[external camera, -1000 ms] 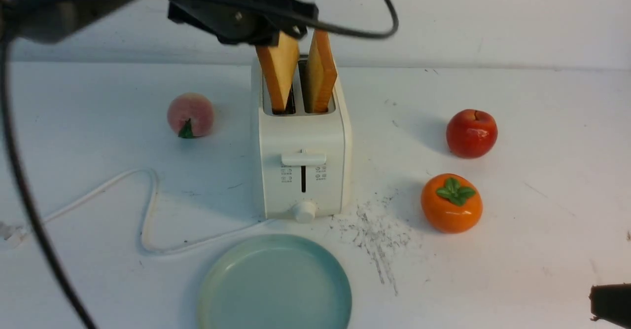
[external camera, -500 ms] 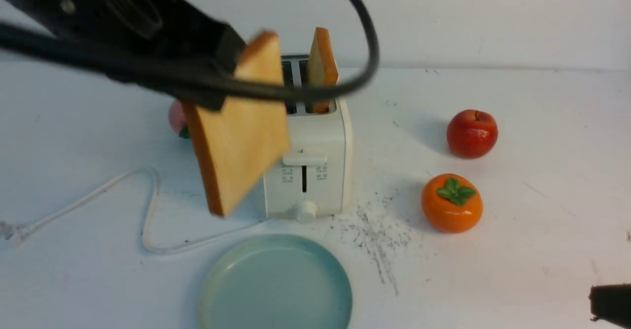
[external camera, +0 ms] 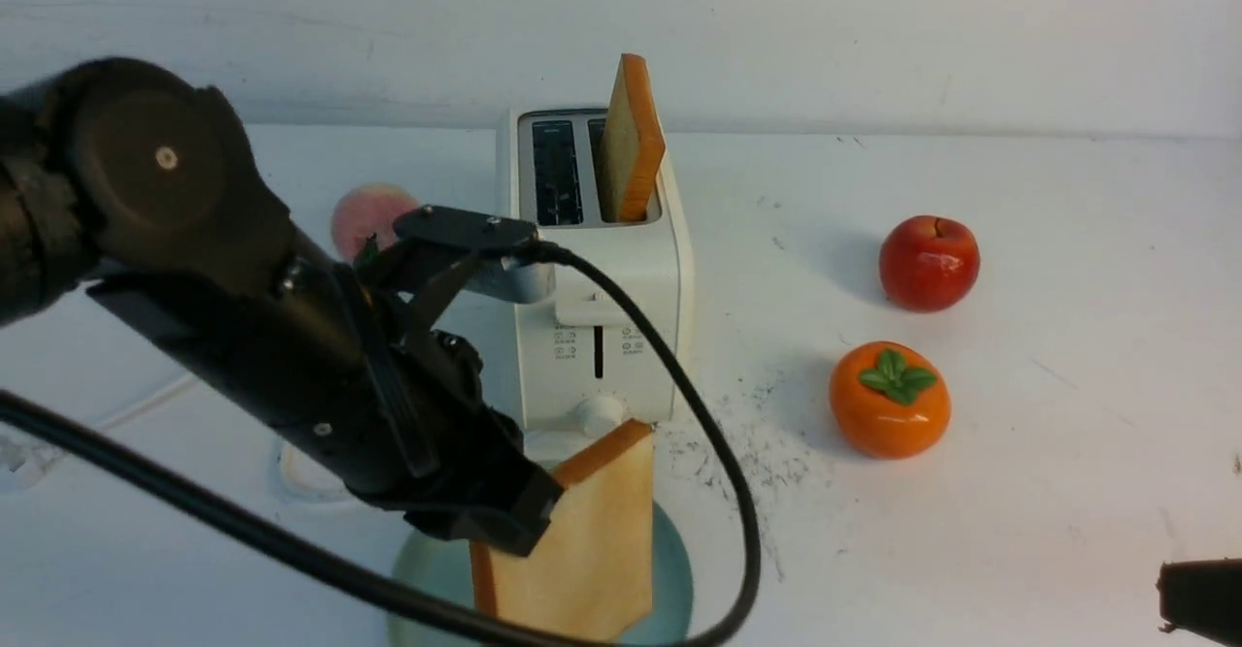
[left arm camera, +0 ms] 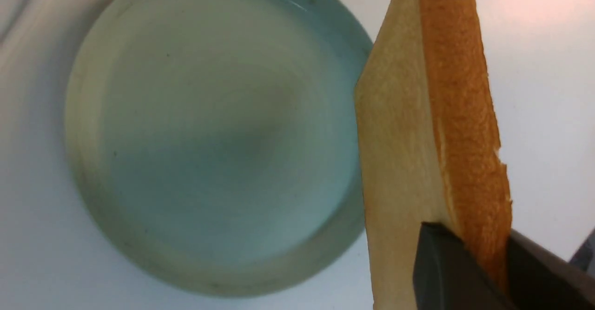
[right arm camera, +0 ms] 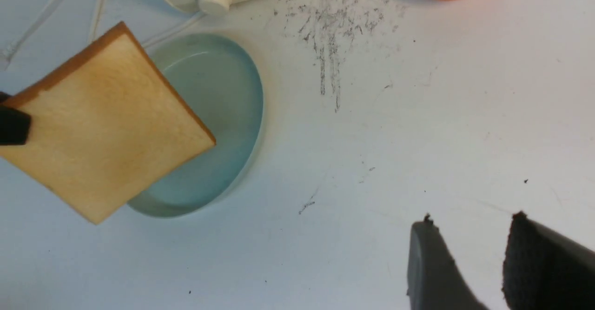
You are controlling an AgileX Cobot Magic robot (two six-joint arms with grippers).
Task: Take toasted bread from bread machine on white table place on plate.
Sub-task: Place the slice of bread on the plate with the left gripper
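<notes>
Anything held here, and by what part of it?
Yes: the left hand grips one toast slice by a crust edge, pinching its two faces there. The right hand holds nothing.

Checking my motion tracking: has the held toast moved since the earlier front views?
Yes: the toast, once above the toaster's left slot, is now over the plate.

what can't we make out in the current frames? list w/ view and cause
- Near rim of the plate: front view, cut off by the bottom edge.
- Part of the peach-like fruit: front view, behind the left arm.
- Middle of the power cord: front view, behind the left arm.
- Most of the right gripper: front view, off the right edge.
- Small print on the toaster: front view, too small to read.
</notes>
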